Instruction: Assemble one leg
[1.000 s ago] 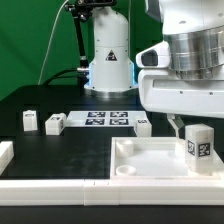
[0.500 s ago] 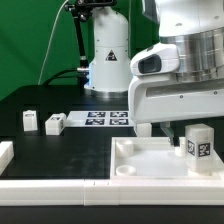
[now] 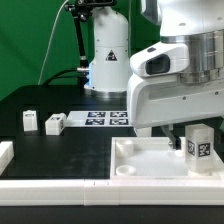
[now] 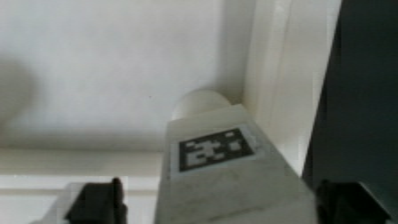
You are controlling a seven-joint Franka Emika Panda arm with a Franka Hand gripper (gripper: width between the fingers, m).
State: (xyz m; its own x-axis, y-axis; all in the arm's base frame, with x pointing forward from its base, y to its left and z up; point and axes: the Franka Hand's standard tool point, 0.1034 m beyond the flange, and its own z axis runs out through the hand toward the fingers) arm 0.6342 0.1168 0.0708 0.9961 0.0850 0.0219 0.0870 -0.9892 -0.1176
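One leg (image 3: pixel 198 143), a small white block with a black-and-white tag, stands upright in the large white panel (image 3: pixel 145 165) near its corner on the exterior view's right. In the wrist view the leg (image 4: pixel 222 150) lies between my two dark fingers (image 4: pixel 93 203), with a gap showing on one side. My gripper (image 4: pixel 217 205) is open and straddles this leg without gripping it. In the exterior view the arm's white hand (image 3: pixel 175 95) hangs just above and behind the leg, and its fingertips are mostly hidden.
Two more legs (image 3: pixel 29 121) (image 3: pixel 55 123) stand on the black table at the exterior view's left. The marker board (image 3: pixel 105 118) lies to the right of them. White border bars (image 3: pixel 50 186) run along the front, with another bar at the left edge (image 3: pixel 5 152). The robot base (image 3: pixel 108 60) stands at the back.
My hand has moved down and toward the exterior view's left, settling over the leg in the panel. The leg itself has not moved.
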